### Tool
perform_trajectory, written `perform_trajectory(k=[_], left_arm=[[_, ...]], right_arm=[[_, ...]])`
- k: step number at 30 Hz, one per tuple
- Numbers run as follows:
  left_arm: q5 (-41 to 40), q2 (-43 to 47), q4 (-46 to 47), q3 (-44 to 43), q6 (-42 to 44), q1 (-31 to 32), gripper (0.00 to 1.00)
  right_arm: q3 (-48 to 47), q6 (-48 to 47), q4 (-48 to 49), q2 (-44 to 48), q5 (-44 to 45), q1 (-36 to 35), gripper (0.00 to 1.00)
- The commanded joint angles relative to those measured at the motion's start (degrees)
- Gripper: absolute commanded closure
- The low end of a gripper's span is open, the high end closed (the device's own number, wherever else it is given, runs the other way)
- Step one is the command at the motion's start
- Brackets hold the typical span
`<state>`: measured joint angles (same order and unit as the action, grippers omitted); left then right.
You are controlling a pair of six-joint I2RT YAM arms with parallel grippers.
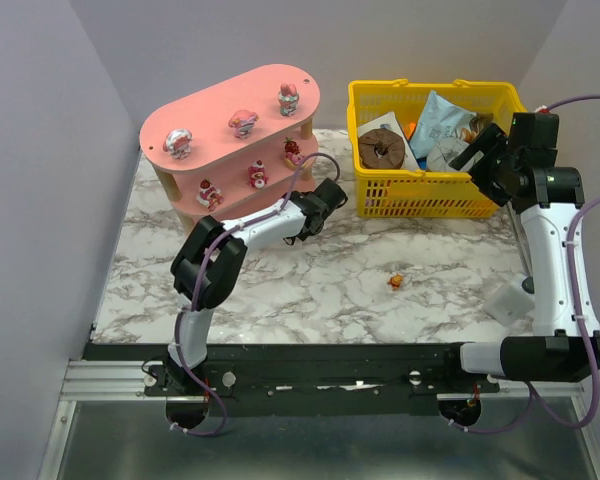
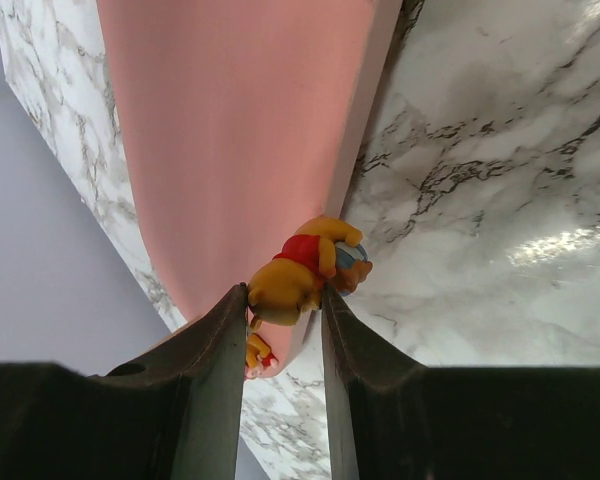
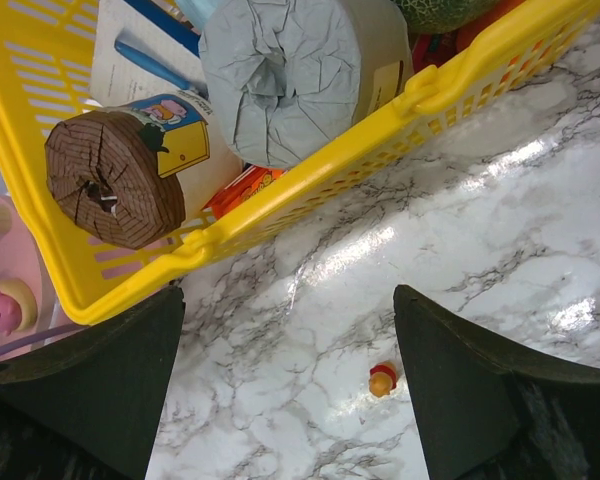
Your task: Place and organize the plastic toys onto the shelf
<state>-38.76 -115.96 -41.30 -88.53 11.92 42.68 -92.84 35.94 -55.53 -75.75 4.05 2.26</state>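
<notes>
One bear toy (image 2: 298,268) pinched in the left end effector (image 2: 283,293), at the shelf (image 2: 230,130) edge.
Wide-open right end effector (image 3: 288,300) hangs over the desk (image 3: 500,240); a second toy (image 3: 383,379) lies there, apart from it.

We see the widest open stretch on the marble table (image 1: 310,290) in front of the shelf (image 1: 212,112) and the yellow basket (image 1: 420,195); only one small orange figurine (image 1: 395,282) lies in it. The narrow gap between shelf and basket is largely taken up by the left arm (image 1: 270,225), its left gripper (image 2: 284,290) clamped on a yellow bear figurine (image 2: 300,265) at a pink board's edge. On the top board three pink figurines (image 1: 244,122) stand well apart, bare pink between them. The right arm (image 1: 545,240) lines the table's right edge beside the basket.
</notes>
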Motion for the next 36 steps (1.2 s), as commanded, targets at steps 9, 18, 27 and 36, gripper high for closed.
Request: perform_trajectory(k=[9,18,27,36], left_arm=[[-1.0,5.1,6.8,5.6,5.6,-4.7,0.93],[1.6,4.7,8.6,5.5,7.5,-5.8,0.93],[2.9,4.7,8.6,5.8,7.2,-5.9,0.87],[3.3,3.7,8.1,5.5,7.1,-6.0,0.79]], right_arm=[[-2.5,-0.3,0.5,-1.7,-1.8,0.4,0.09],[-2.6,-0.1,0.4,-1.9,-1.8,0.4,0.09],[-2.1,-0.1,0.4,-1.5,-1.7,0.4,0.1],[-2.0,-0.1,0.4,-1.3,-1.9,0.4,0.1]])
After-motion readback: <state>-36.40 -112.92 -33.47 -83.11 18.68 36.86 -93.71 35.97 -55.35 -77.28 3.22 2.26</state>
